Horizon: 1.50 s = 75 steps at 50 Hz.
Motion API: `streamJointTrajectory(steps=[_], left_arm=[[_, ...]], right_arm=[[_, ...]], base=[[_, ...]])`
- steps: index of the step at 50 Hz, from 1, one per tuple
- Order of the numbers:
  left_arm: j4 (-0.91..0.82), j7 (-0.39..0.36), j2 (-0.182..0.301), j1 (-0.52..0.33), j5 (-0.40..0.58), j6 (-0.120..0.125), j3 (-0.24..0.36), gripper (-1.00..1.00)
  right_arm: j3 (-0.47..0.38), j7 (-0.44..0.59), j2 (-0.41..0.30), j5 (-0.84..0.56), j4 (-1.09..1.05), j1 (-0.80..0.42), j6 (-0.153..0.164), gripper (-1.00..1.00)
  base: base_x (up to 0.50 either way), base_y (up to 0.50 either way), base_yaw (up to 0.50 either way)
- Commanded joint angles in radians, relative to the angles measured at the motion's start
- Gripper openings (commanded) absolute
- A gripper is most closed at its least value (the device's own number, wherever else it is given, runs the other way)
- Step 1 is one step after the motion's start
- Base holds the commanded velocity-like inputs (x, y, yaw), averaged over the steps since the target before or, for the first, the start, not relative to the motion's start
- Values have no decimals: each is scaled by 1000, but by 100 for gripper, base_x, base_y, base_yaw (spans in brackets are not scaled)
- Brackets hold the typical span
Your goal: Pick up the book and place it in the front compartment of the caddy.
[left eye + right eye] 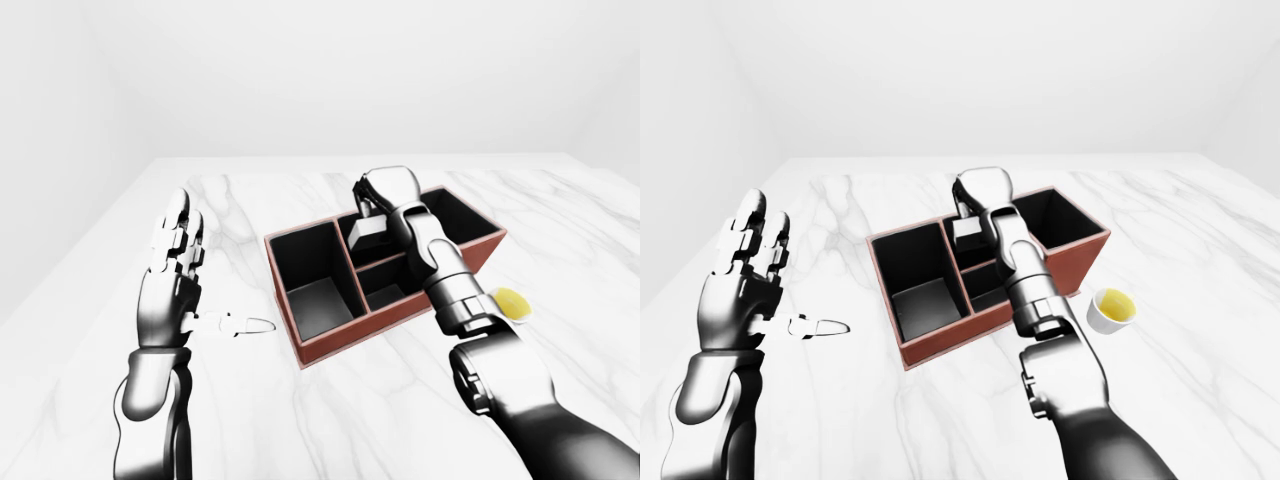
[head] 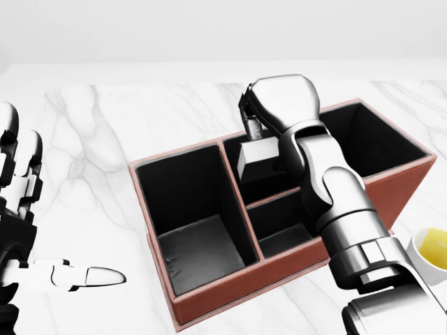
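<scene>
**Grey book poised over the caddy**

Grey and block-like, the small book (image 2: pixel 257 158) hangs pinched in the chrome right hand (image 2: pixel 255 125), fingers closed on its top edge, above a middle compartment of the rust-red leather caddy (image 2: pixel 234 286) on the white marble table (image 2: pixel 91 139). The placing step looks under way; which compartment counts as front I cannot tell. Next it should lower, then let go. The left hand (image 1: pixel 175 270) hovers splayed, well apart.

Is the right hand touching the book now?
Touching. In the head view, the right hand pinches the book's upper edge, holding it over the caddy.
</scene>
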Motion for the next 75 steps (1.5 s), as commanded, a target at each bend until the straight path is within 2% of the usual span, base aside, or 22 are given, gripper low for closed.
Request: streamJointTrajectory(steps=[1,11,27,75], left_arm=[[-5,-1,0,2,-1,0,2,100],[-10,-2,-1,3,-1,0,2,100],[-4,-1,0,0,0,0,2,100],[-7,-1,1,-1,-4,0,6,100]], right_arm=[[-4,-76,4,-4,85,-49,0,-100],[3,-155,-2,4,243,-117,0,-100],[14,-229,-1,18,341,-165,0,-100],[26,-293,20,6,411,-170,0,-100]], base=[[0,0,0],[0,0,0],[0,0,0],[0,0,0]])
